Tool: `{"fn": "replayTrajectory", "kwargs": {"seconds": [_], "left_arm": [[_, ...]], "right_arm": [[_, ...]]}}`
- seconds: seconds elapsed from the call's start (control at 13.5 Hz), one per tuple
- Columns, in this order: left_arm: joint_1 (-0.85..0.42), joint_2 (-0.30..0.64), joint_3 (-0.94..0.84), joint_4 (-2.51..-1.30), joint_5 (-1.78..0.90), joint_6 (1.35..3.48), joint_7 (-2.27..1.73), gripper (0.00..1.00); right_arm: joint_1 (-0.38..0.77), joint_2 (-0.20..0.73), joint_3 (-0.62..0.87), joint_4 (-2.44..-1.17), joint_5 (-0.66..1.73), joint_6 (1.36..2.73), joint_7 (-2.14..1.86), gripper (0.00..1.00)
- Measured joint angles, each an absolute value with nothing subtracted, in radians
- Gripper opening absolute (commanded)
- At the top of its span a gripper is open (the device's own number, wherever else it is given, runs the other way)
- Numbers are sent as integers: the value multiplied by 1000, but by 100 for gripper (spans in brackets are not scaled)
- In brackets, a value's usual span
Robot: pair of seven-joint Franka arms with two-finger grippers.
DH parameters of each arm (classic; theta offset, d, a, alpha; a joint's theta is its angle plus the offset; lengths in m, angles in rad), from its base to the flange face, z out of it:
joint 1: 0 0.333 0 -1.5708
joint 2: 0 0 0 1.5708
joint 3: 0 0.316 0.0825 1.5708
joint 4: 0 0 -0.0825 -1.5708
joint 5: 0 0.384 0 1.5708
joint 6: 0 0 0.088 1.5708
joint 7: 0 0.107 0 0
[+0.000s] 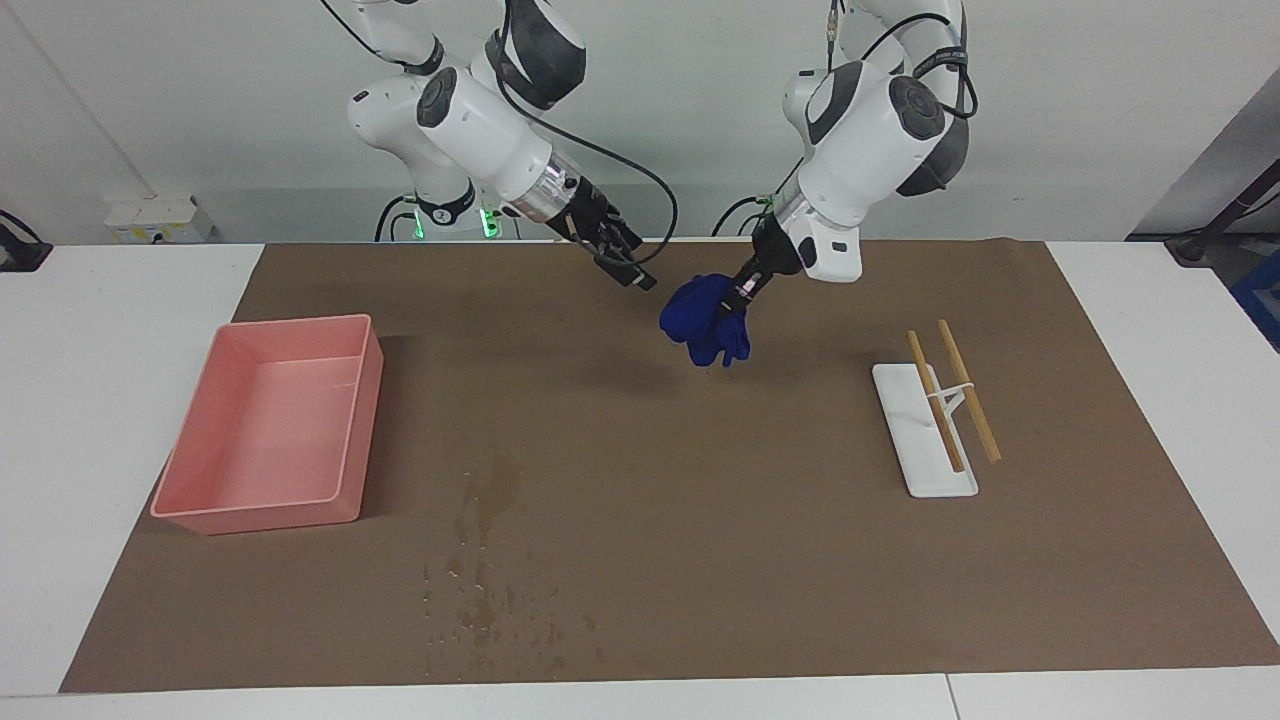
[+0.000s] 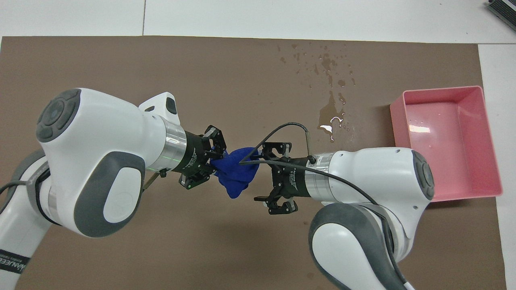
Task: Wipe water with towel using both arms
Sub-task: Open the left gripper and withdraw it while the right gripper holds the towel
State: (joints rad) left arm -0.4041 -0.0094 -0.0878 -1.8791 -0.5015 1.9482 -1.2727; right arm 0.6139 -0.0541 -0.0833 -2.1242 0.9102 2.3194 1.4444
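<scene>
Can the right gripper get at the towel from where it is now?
Probably yes. The right gripper is open beside the towel, which hangs from the shut left gripper above the mat, with nothing between them.

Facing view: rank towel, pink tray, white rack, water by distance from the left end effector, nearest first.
From the left end effector:
1. Towel, held in it, above the mat.
2. White rack, toward the left arm's end.
3. Water, farthest from the robots.
4. Pink tray, toward the right arm's end.

The towel (image 1: 707, 320) hung over the mat (image 1: 760, 560) between the two grippers, near the robots. The water (image 1: 485, 560) lay farther out, beside the tray (image 1: 275, 425) at the right arm's end; the rack (image 1: 925, 430) stood toward the left arm's end
</scene>
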Motion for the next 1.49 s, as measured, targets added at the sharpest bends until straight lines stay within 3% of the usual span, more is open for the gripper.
{"fn": "replayTrajectory", "kwargs": {"seconds": [0.67, 0.74, 0.82, 0.89, 1.34, 1.41, 1.49], "left_arm": [[-469, -19, -90, -1887, -573, 1969, -1486, 0], [-469, -21, -91, -1888, -573, 1970, -1491, 0], [-469, -22, -91, -1890, -573, 1970, -1493, 0], [-469, -22, -91, -1890, -573, 1971, -1494, 0], [-469, -25, -89, -1892, -573, 1971, -1494, 0], [-469, -25, -89, -1892, -573, 1971, -1494, 9], [-469, -25, -89, -1892, -573, 1971, -1494, 42]], "right_arm": [[679, 9, -80, -2125, 1024, 2445, 1431, 100], [679, 9, -80, -2125, 1024, 2445, 1425, 70], [679, 9, -80, -2125, 1024, 2445, 1409, 31], [680, 9, -80, -2125, 1024, 2445, 1381, 4], [680, 9, -81, -2125, 1024, 2445, 1292, 0], [680, 9, -81, -2125, 1024, 2445, 1289, 0], [680, 9, -81, -2125, 1024, 2445, 1287, 0]]}}
